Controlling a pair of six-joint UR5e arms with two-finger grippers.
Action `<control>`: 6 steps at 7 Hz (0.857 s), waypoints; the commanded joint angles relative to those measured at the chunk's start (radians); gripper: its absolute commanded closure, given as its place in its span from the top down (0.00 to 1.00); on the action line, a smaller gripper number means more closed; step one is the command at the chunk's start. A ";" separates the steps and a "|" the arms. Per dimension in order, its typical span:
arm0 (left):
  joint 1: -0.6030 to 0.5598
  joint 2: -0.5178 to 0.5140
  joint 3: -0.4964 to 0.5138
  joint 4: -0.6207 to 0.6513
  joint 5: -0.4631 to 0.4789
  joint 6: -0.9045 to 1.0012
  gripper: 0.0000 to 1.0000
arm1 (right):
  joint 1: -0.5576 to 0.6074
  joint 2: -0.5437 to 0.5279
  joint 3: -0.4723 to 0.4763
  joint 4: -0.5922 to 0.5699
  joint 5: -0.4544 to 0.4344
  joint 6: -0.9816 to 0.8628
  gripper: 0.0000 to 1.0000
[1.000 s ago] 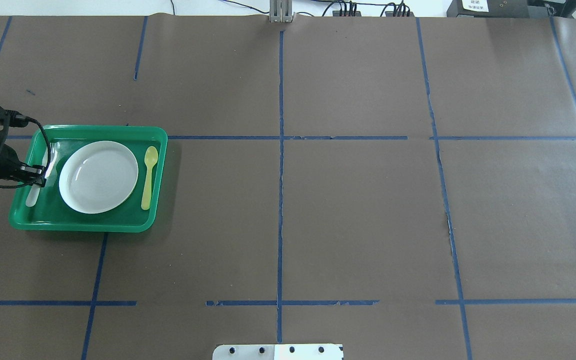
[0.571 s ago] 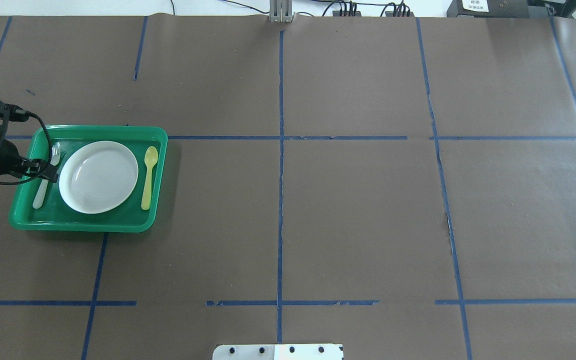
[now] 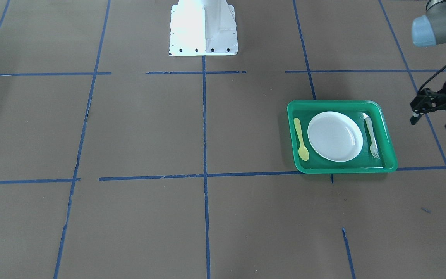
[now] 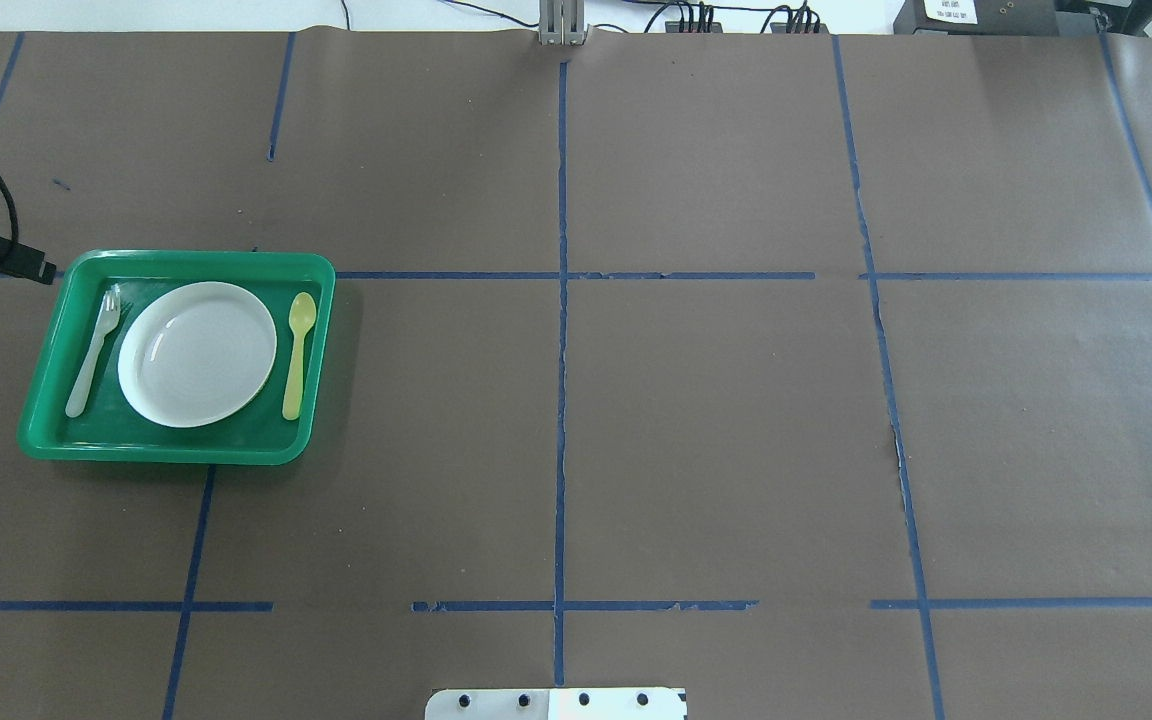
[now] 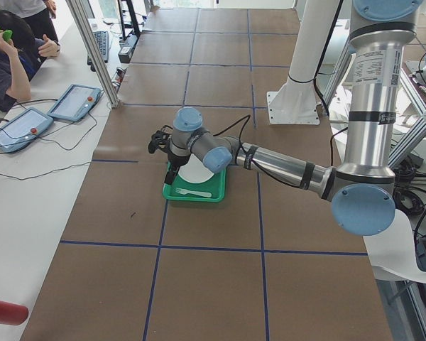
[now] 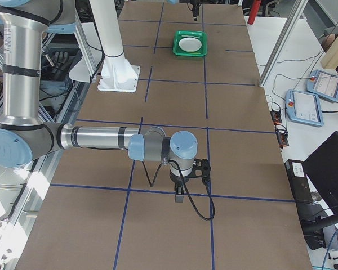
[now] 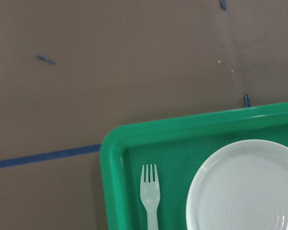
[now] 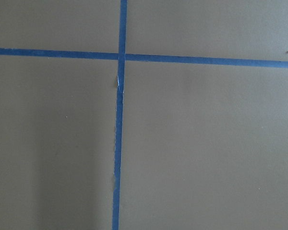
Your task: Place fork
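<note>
Lying flat in the green tray (image 4: 186, 258), the fork (image 4: 94, 350) is seen between the tray's wall and the white plate (image 4: 198, 353), tines away from the robot. The yellow spoon (image 4: 297, 352) is placed on the plate's other side. The left gripper (image 3: 433, 119) is spread wide, empty, beside the tray above the worktop (image 4: 696, 420). The right gripper (image 6: 179, 197) is wide open too.

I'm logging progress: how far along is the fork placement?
Done: the fork lies flat in the green tray, beside the white plate, opposite the yellow spoon. In hand: nothing; the left gripper hangs open, clear of the tray. Left: apparently nothing.
</note>
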 commanded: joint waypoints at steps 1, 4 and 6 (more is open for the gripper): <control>-0.155 0.010 0.041 0.157 -0.053 0.163 1.00 | 0.000 0.000 0.000 0.000 0.000 0.001 1.00; -0.305 0.008 0.089 0.501 -0.058 0.496 1.00 | 0.000 0.000 0.000 0.000 0.000 0.000 1.00; -0.312 0.103 0.090 0.477 -0.175 0.499 1.00 | 0.000 0.000 0.000 0.000 0.000 -0.001 1.00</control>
